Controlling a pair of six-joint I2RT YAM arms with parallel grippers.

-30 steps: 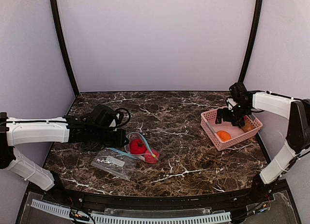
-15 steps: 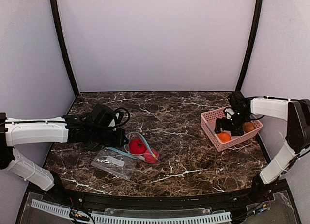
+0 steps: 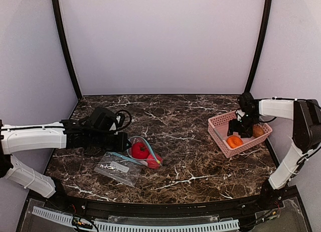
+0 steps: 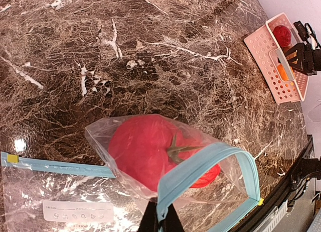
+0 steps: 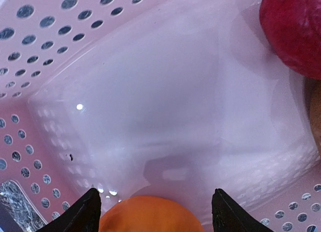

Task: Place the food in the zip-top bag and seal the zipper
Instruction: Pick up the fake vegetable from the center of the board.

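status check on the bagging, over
Left end effector shut on the zipper, zip-top bag mouth open, red food inside. Right end effector open in the pink basket, straddling the orange piece. Nothing between basket and bag.

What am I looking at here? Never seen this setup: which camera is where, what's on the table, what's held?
Two white robot arms are bolted at the near edge of a dark marble table. The wide picture looks down from above and behind them; the other two come from a camera on each wrist. The left fingers are shut on the teal zipper of a clear zip-top bag, holding its mouth open; red food already lies inside. The right fingers are down in a pink basket, open on either side of an orange piece, not yet gripping it. A red piece also sits in the basket.
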